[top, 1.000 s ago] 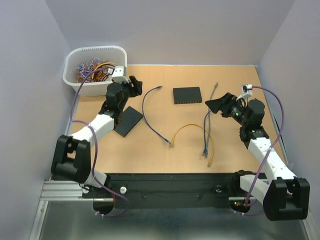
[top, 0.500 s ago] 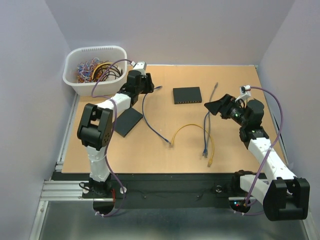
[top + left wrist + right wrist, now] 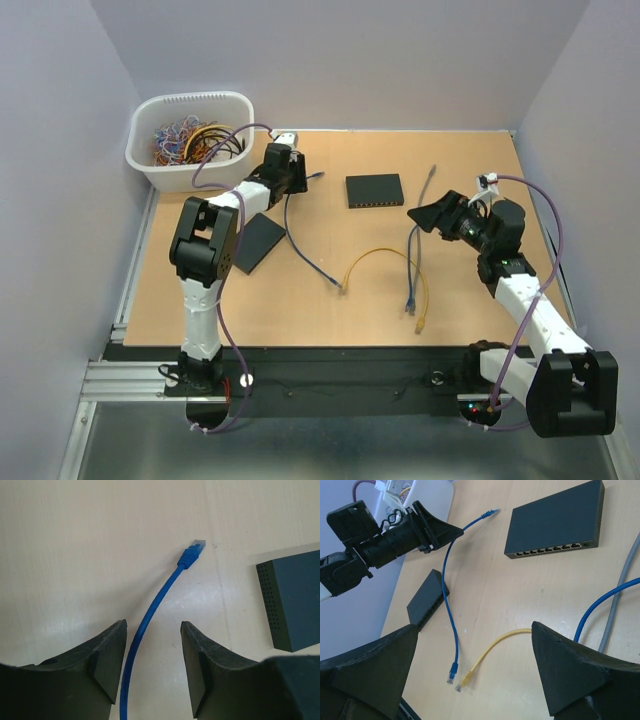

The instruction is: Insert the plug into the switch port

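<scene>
The black switch (image 3: 375,190) lies at the far middle of the table, its row of ports (image 3: 550,550) facing the near side. A blue cable (image 3: 298,232) runs from a far plug (image 3: 318,176) to a near plug (image 3: 337,285). My left gripper (image 3: 292,176) is open and low over this cable, just behind the far plug. In the left wrist view the cable (image 3: 145,630) passes between the fingers (image 3: 107,660), nearer the left one, with the plug (image 3: 197,547) ahead and the switch (image 3: 295,600) at right. My right gripper (image 3: 425,213) is open wide and empty.
A second black box (image 3: 255,242) lies left of the blue cable. A yellow cable (image 3: 385,268), another blue cable (image 3: 412,265) and a grey cable (image 3: 428,185) lie in the middle and right. A white basket (image 3: 190,125) of wires stands at the far left corner.
My left arm has come down and shifted a little to the right; its gripper now straddles the blue cable near the far plug. The right arm has hardly moved.
</scene>
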